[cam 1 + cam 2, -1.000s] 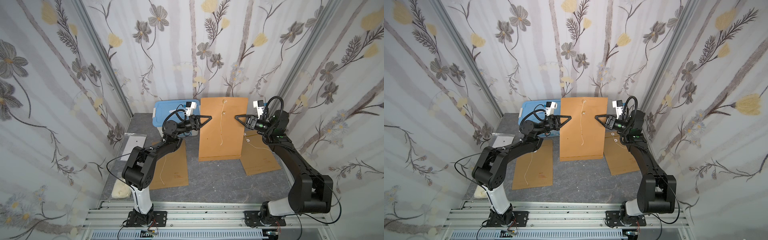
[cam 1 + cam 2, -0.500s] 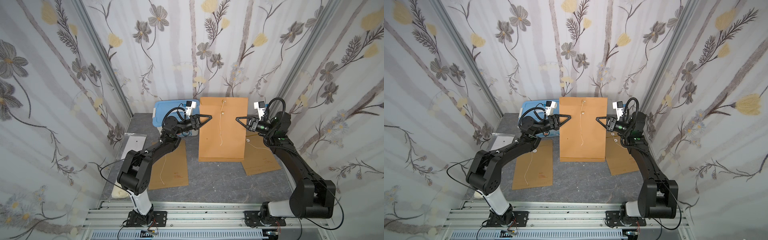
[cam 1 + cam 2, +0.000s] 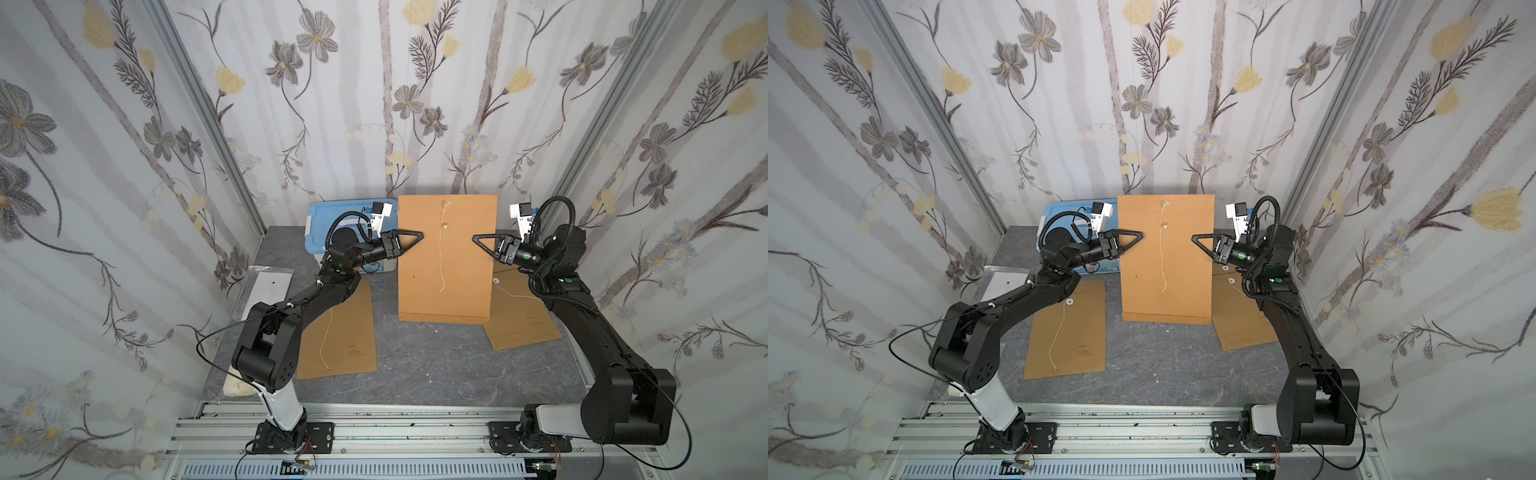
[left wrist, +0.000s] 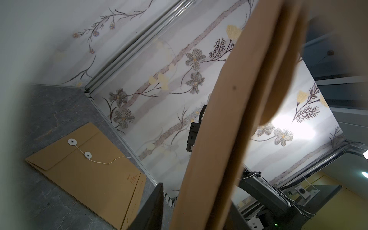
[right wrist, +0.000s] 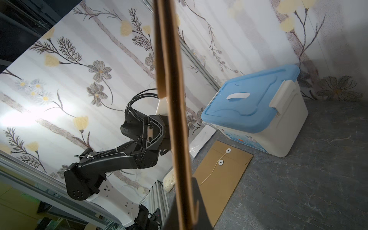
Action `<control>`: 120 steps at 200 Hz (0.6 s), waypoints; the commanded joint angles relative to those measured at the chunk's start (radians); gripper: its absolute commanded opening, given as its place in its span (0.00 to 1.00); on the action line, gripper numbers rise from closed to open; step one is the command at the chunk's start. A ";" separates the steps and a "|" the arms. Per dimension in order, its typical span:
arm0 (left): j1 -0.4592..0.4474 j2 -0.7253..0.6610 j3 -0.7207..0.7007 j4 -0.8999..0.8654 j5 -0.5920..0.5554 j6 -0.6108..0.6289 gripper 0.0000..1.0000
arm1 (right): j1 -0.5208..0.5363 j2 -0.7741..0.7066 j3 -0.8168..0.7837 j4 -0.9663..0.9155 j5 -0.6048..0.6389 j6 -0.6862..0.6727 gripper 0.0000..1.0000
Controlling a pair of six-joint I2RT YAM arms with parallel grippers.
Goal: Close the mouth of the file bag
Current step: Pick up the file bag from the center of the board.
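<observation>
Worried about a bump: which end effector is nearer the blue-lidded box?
Left. The left end effector is at the edge of the bag that faces the box; the right end effector is at the bag's opposite edge, farther off.

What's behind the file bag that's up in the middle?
The blue-lidded box by the back wall; in both top views the file bag covers its end nearest the middle. The table directly behind the bag is hidden there too.
</observation>
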 commanded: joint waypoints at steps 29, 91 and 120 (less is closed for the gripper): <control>0.000 0.002 0.002 0.080 0.005 0.001 0.27 | 0.008 0.015 0.002 0.047 0.006 0.016 0.00; -0.003 0.005 0.011 0.053 0.021 0.009 0.12 | 0.020 0.039 0.013 0.033 -0.004 0.008 0.00; -0.003 0.000 0.012 0.042 0.020 0.016 0.00 | 0.021 0.036 0.022 -0.013 -0.002 -0.021 0.00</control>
